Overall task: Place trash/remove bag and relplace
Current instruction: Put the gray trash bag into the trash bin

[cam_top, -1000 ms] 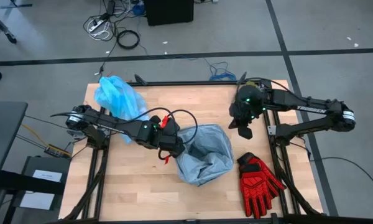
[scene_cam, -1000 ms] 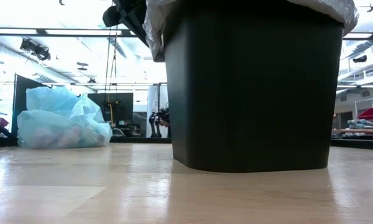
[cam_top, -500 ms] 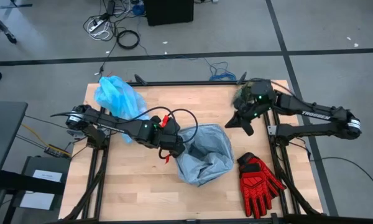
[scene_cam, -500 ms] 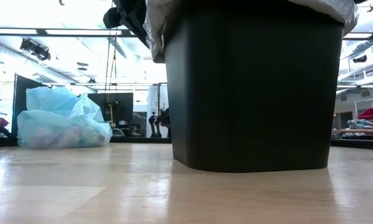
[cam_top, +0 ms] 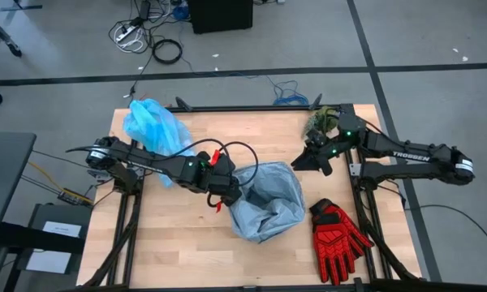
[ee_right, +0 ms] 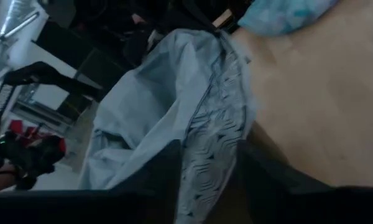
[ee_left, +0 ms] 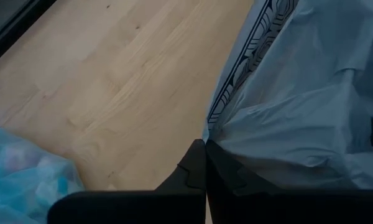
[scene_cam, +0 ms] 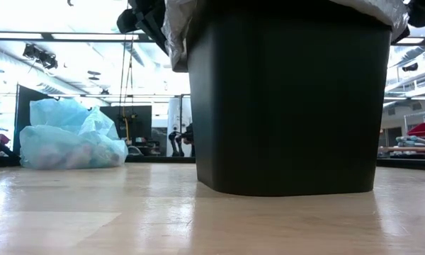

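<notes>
Left gripper on grey-blue liner

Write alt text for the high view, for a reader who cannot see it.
Seen from above, the left gripper is shut on the rim of a grey-blue liner mid-table. The right gripper hangs open beside the liner's right edge, a cyan bag lies far left, and a red glove near right.

red glove lies beside the grey-blue-lined black bin.
</notes>
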